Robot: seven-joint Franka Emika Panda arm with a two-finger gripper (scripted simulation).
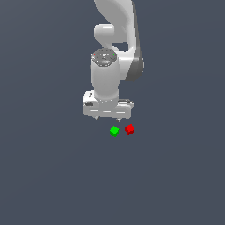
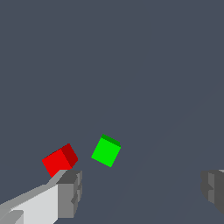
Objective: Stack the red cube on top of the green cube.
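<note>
The red cube (image 1: 129,129) and the green cube (image 1: 114,131) lie side by side on the dark floor, a small gap between them, the red one toward the exterior view's right. My white gripper (image 1: 107,119) hangs open and empty just above and slightly behind them, its fingertips pointing down. In the wrist view the green cube (image 2: 106,151) and the red cube (image 2: 59,160) lie beyond the fingers. One grey finger pad (image 2: 70,194) sits close to the red cube, the other pad (image 2: 214,190) far off at the frame edge. The gripper (image 2: 142,192) holds nothing.
A plain dark grey floor (image 1: 52,176) surrounds the cubes. The arm's white links (image 1: 115,35) rise above the gripper in the exterior view.
</note>
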